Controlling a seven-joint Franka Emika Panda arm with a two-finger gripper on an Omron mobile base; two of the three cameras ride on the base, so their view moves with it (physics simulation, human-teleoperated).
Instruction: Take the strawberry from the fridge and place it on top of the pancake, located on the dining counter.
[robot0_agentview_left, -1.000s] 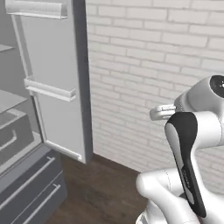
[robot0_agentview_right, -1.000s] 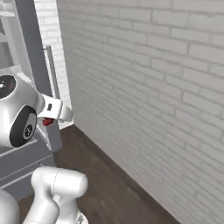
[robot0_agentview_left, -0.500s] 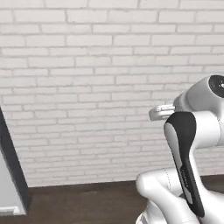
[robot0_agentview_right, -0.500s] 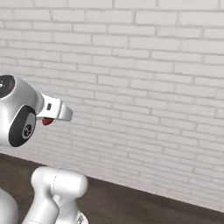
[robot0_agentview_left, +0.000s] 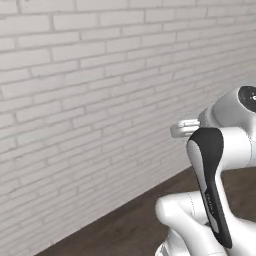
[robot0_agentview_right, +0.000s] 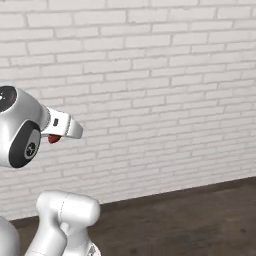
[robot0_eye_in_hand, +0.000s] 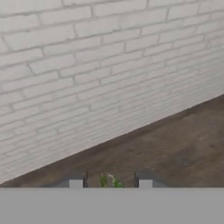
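Note:
My gripper (robot0_agentview_right: 55, 137) is held up in front of the arm, shut on the strawberry (robot0_agentview_right: 53, 139), a tiny dark-red fruit that peeks out below the white hand. In the hand view its green leafy top (robot0_eye_in_hand: 109, 180) sits between the two dark fingertips (robot0_eye_in_hand: 75, 181). In the left base view the hand (robot0_agentview_left: 183, 128) juts out to the left of the arm's upper joint, and the fruit is hidden there. The fridge, the pancake and the dining counter are out of view.
A white brick wall (robot0_agentview_left: 90, 100) runs across ahead of the base, also seen as the brick wall (robot0_agentview_right: 150, 90) from the right. Dark wood floor (robot0_agentview_right: 190, 215) lies at its foot, and the floor (robot0_eye_in_hand: 166, 148) shows below the hand.
The whole picture has swung: the camera turned away from the open fridge, which slid out on the left, and now faces brick wall. The arm's pose and its grip are unchanged.

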